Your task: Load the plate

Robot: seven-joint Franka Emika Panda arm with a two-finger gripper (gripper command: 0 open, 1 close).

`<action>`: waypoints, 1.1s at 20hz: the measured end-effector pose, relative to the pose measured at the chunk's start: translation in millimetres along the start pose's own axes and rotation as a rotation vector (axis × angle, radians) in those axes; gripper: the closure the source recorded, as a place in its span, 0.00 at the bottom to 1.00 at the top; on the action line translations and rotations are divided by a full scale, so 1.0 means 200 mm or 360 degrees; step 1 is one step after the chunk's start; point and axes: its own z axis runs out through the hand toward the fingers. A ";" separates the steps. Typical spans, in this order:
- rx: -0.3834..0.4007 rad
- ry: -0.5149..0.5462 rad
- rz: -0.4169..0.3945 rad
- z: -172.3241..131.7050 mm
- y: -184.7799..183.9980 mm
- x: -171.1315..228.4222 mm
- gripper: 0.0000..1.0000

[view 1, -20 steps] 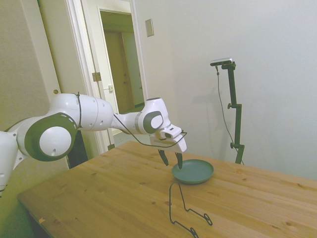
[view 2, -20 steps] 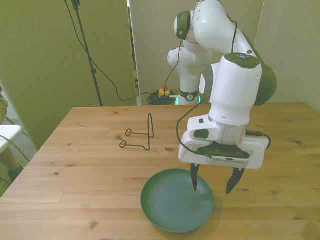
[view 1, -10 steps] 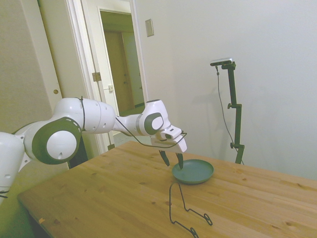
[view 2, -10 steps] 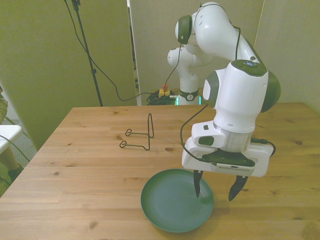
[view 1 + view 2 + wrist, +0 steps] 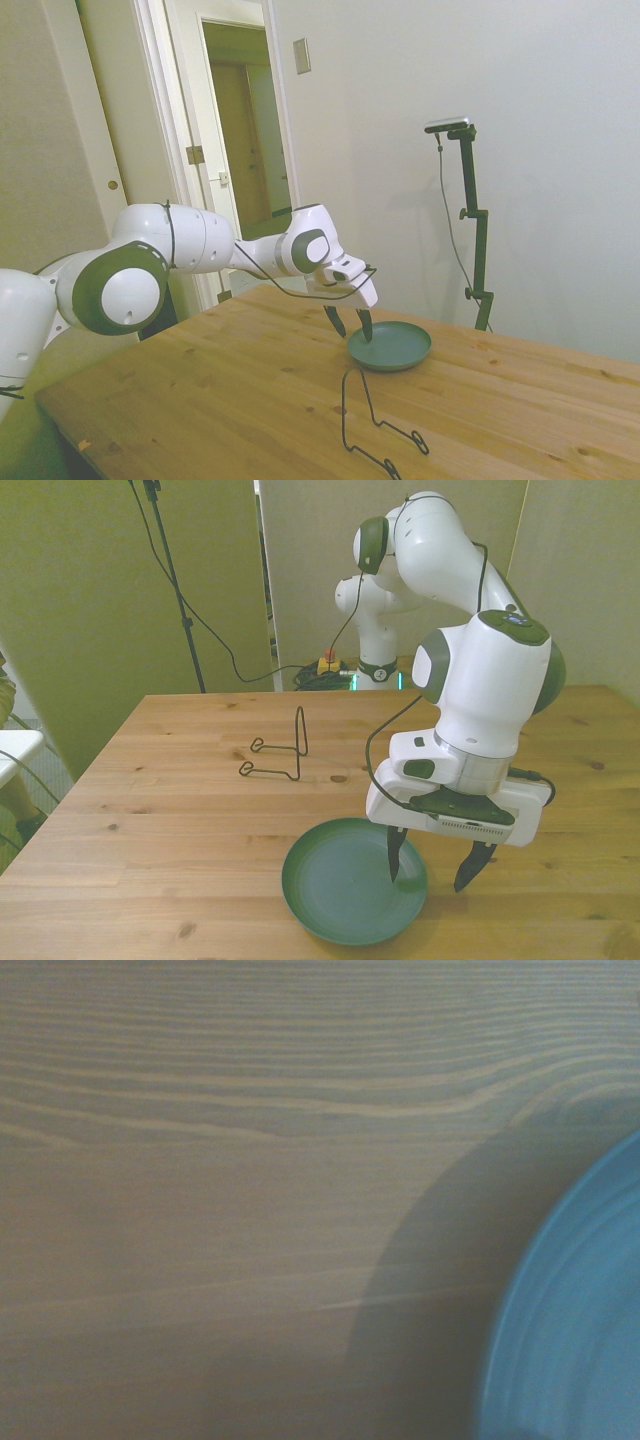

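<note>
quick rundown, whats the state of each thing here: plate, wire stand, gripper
plate: flat on the table, empty, not gripped
wire stand: upright on the table, empty, apart from the plate
gripper: open, fingers pointing down, one over the plate's rim at the front view's right, the other outside it

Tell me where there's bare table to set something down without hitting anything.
Most of the table is bare: the wide stretch on the front view's left, between the wire stand and the near edge, and the far right corner. It is crowded only at the plate, whose right rim the open claw straddles.
</note>
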 end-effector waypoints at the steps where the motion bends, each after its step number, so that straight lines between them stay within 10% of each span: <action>1: -0.0002 0.0001 0.0008 0.00 0.00 0.00 0.00; 3: -0.0007 0.0003 0.0027 0.00 0.00 0.00 0.00; 4: -0.0012 0.0003 0.0036 0.00 0.00 -0.01 1.00; 22: -0.0064 -0.0014 0.0092 0.02 0.04 0.02 1.00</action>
